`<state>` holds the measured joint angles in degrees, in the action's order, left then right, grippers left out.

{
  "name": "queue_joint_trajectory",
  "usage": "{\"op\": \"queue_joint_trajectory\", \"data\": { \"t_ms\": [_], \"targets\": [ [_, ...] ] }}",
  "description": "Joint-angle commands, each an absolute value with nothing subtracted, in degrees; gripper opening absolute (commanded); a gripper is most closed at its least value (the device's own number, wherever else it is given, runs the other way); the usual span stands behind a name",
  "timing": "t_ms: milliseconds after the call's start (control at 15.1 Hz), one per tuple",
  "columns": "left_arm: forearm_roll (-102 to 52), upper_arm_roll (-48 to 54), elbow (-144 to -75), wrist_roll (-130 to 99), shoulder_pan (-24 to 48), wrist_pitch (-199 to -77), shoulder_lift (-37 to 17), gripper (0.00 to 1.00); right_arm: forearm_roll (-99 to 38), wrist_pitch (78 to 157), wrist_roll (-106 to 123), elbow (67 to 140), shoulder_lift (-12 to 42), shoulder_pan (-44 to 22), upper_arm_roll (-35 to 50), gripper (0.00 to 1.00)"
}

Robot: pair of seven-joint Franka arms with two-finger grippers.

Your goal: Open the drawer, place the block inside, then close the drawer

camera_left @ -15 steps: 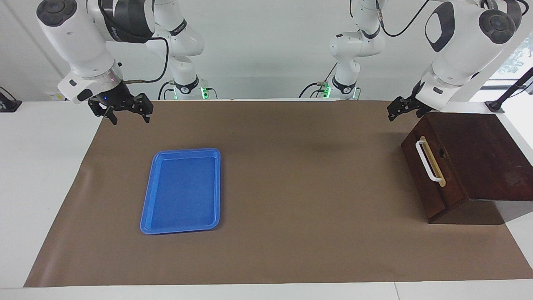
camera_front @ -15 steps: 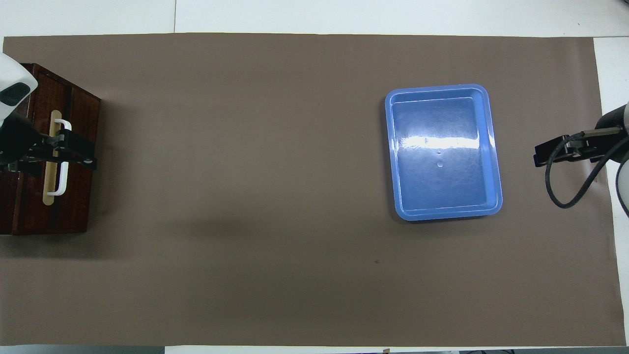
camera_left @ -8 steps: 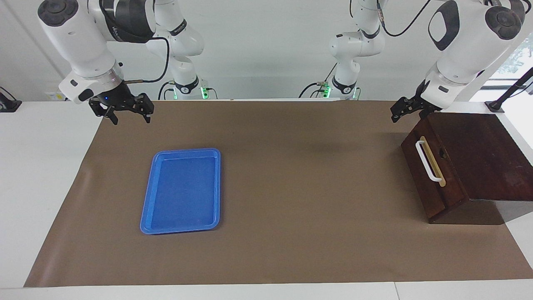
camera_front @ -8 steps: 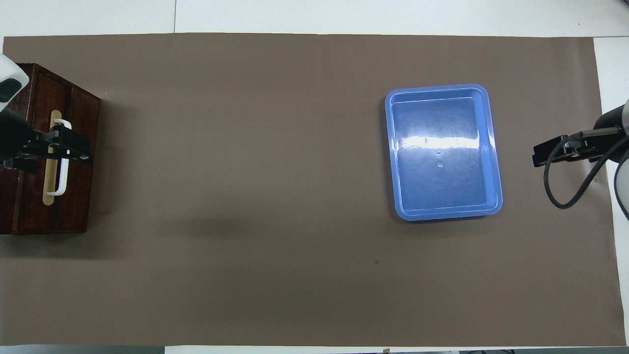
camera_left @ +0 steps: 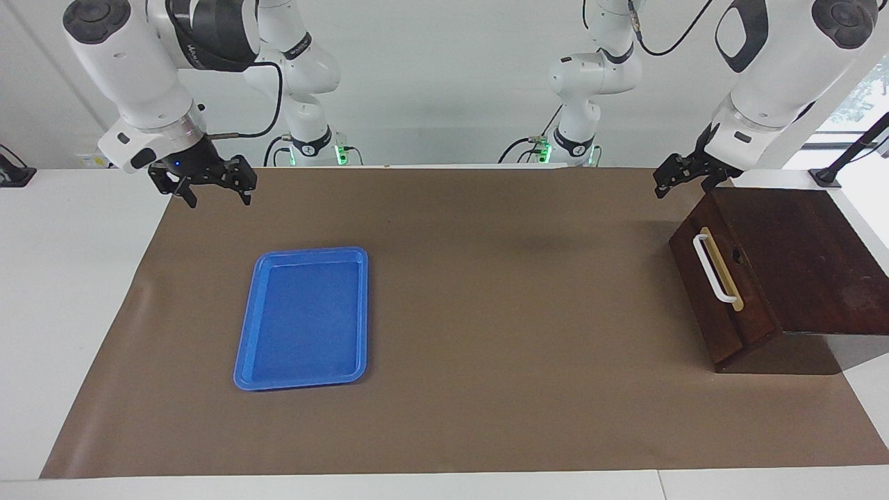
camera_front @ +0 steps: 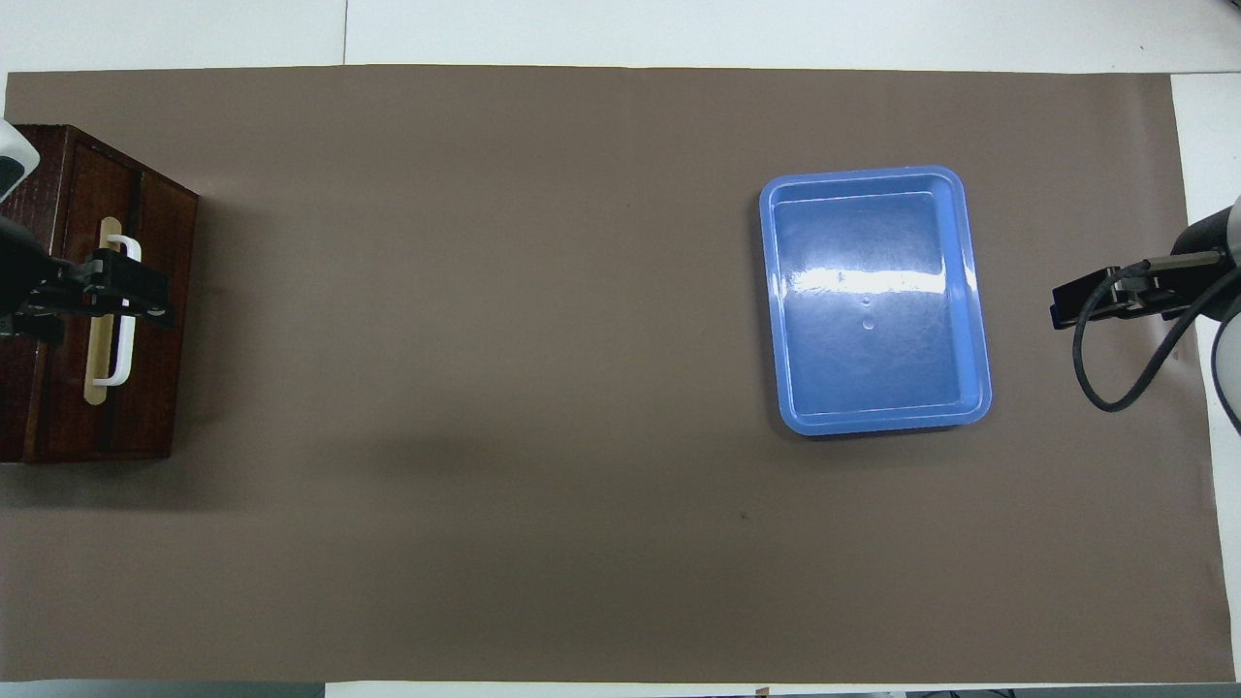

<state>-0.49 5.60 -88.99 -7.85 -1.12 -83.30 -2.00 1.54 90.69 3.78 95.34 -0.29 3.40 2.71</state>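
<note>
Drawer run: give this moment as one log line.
drawer: shut, handle untouched | block: not visible | blue tray: empty | left gripper: open, raised by the drawer box | right gripper: open, waiting above mat

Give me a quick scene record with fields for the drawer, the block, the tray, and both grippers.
drawer: shut, white handle free, at the left arm's end of the table
block: not visible in either view
tray: blue, nothing in it, flat on the brown mat toward the right arm's end
left gripper: open, raised over the drawer box's handle side, holding nothing
right gripper: open, waits raised over the mat's edge at the right arm's end, about midway along, holding nothing
task state: drawer closed, nothing held
</note>
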Motion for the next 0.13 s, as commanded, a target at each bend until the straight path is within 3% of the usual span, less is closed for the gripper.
{"op": "queue_joint_trajectory", "data": {
  "t_ms": [0,66],
  "targets": [
    [-1.49,5.36,-90.61,-7.38,-1.41,-84.72,-0.44,1.00,0.70,90.79,5.01,94.75,-0.26,3.60,2.64,1.00],
    [-1.49,5.45,-90.62,-7.47,-1.41,-84.99,-0.44,1.00,0.70,90.79,5.01,94.75,-0.26,3.60,2.64,1.00]
  ]
}}
